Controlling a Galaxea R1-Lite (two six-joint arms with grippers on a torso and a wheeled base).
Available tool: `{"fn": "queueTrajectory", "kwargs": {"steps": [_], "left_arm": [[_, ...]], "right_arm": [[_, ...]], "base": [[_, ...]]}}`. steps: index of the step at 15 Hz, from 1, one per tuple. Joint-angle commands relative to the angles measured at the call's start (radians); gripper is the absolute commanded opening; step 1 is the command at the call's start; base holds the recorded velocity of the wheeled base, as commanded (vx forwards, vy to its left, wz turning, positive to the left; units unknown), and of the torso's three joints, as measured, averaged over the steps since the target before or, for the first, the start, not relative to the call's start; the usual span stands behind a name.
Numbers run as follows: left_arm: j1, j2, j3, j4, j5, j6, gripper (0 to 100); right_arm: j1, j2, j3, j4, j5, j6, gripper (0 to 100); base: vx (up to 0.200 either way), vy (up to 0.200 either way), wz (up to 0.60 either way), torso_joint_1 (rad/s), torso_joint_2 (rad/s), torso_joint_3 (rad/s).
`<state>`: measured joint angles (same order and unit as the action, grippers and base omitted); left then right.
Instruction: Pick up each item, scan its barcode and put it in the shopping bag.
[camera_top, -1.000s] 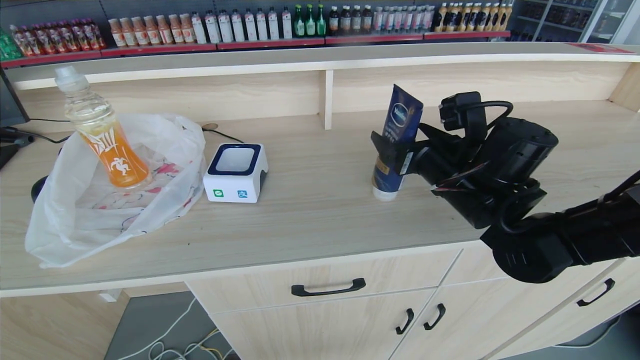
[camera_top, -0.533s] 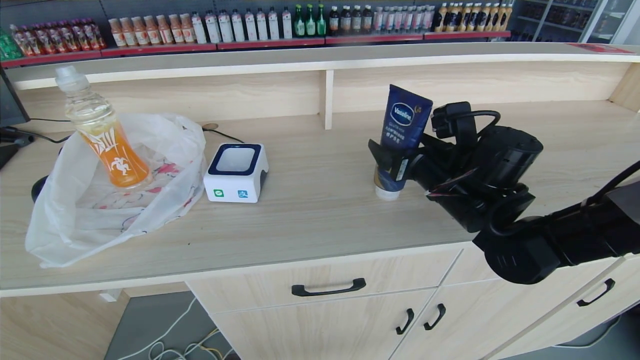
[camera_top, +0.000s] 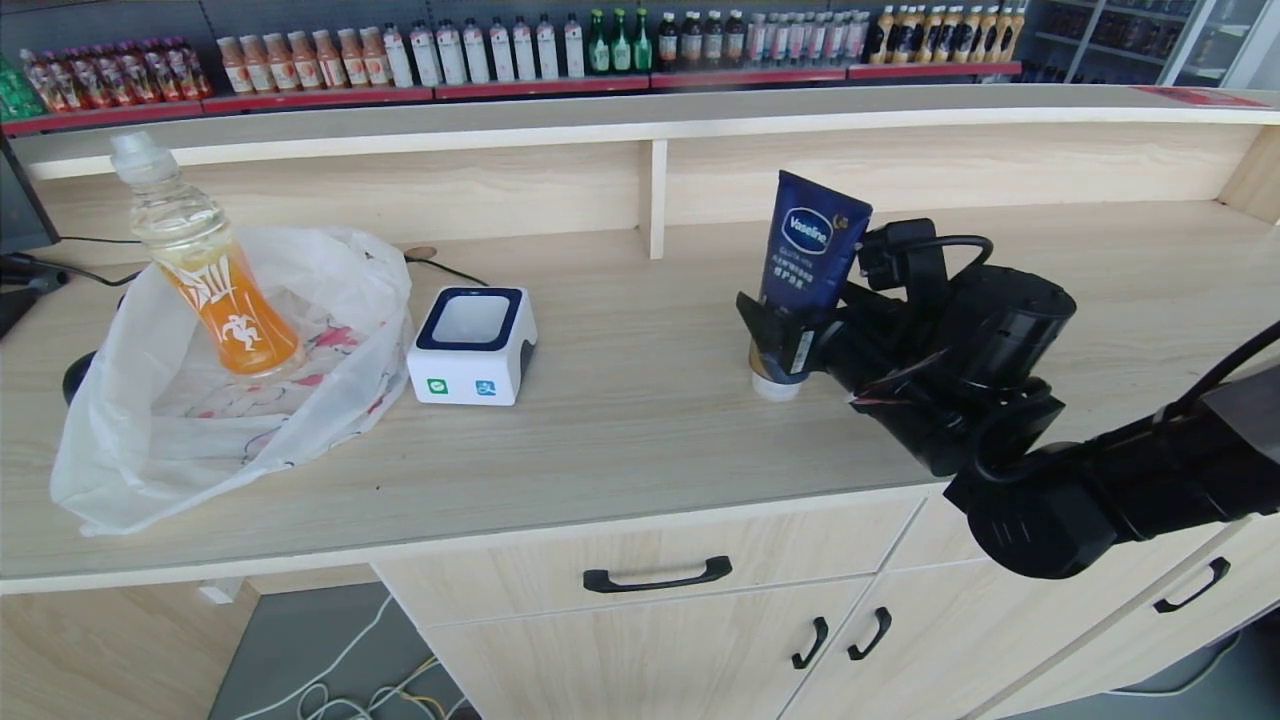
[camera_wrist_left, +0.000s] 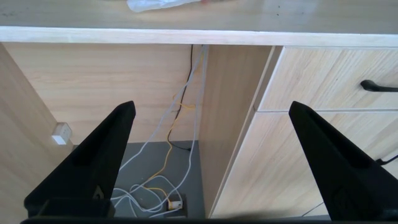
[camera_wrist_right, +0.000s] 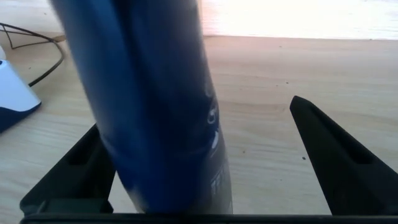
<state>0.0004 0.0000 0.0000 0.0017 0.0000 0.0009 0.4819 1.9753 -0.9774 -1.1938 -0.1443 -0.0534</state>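
My right gripper (camera_top: 790, 338) at the blue tube (camera_top: 815, 240) — centre-right of frame.
My jaws stand spread around its lower half, cap down on the counter (camera_top: 620, 400); left gripper (camera_wrist_left: 211, 109) — spread too.

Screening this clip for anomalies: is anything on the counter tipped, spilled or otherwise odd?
Only the orange drink bottle: it leans tilted in the shopping bag, with its neck sticking well out. The blue tube stands cap-down between the open fingers of the right gripper. No spill or damage shows.
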Motion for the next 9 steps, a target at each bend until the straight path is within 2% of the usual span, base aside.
{"fn": "queueTrajectory", "kwargs": {"steps": [1,4,5,9], "left_arm": [[0.000,0.000,0.000,0.000,0.000,0.001,100],[0.001,0.000,0.000,0.000,0.000,0.001,100],[0.001,0.000,0.000,0.000,0.000,0.001,100],[0.001,0.000,0.000,0.000,0.000,0.001,100]], "right_arm": [[0.001,0.000,0.011,-0.001,0.000,0.000,100],[0.001,0.000,0.023,-0.001,-0.003,0.000,100],[0.001,0.000,0.023,-0.001,-0.003,0.000,0],[0.001,-0.001,0.019,-0.003,-0.001,-0.002,0]], "base": [[0.000,0.000,0.00,0.000,0.00,0.000],[0.000,0.000,0.00,0.000,0.00,0.000],[0.000,0.000,0.00,0.000,0.00,0.000],[0.000,0.000,0.00,0.000,0.00,0.000]]}}
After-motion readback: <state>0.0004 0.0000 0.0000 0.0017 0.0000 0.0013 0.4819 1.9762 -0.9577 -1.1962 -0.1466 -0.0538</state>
